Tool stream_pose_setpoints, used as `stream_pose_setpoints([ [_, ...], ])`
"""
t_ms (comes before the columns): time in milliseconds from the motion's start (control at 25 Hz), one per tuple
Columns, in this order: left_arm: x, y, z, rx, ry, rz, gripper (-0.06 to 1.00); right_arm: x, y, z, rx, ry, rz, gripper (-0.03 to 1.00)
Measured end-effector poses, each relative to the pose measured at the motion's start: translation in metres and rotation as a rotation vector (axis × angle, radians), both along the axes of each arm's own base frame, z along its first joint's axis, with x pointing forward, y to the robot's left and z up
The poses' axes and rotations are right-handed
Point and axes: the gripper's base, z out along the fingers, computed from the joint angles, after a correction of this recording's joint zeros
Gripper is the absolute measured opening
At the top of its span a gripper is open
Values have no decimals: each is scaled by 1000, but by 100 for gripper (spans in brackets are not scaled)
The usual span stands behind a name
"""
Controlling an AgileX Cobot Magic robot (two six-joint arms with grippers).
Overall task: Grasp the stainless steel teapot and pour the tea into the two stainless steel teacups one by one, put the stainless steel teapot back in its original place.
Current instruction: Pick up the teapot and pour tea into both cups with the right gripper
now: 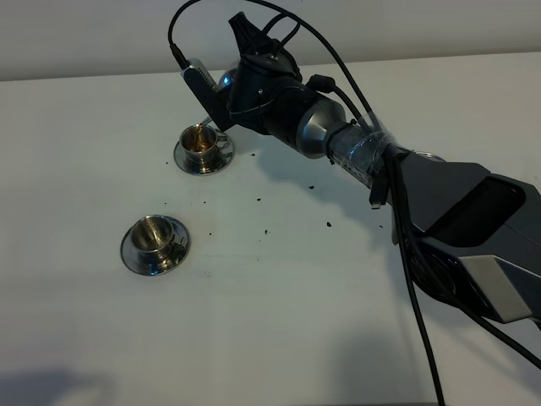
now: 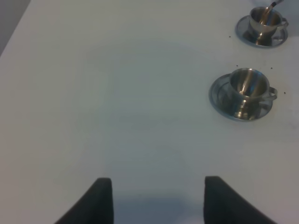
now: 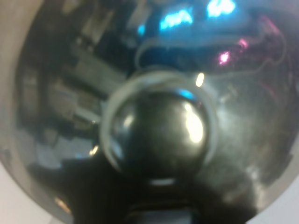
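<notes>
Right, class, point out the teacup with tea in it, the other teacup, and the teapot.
teacup with tea [image 1: 201, 142]: exterior high view, on its brown-filled inside.
other teacup [image 2: 250, 86]: left wrist view, on its shiny bowl.
teapot [image 3: 163, 135]: right wrist view, on the lid's round knob.

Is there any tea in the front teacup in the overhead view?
No, the front teacup shows only bare shiny steel inside, while the back teacup holds reddish-brown tea.

On the table [image 1: 287, 330], the farther teacup [image 1: 201, 140] stands on its saucer [image 1: 183, 161] under the spout [image 2: 271, 6] of the teapot [image 3: 161, 135], behind and right of the nearer teacup [image 1: 155, 234], also on a saucer [image 1: 132, 251]
</notes>
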Motion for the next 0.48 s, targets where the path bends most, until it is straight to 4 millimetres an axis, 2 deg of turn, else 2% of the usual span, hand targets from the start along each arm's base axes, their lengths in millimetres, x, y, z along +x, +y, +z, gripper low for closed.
stream_pose_setpoints([
  [480,0,0,0,0,0,0,47,2,-2,4,-59,-54,12,18],
])
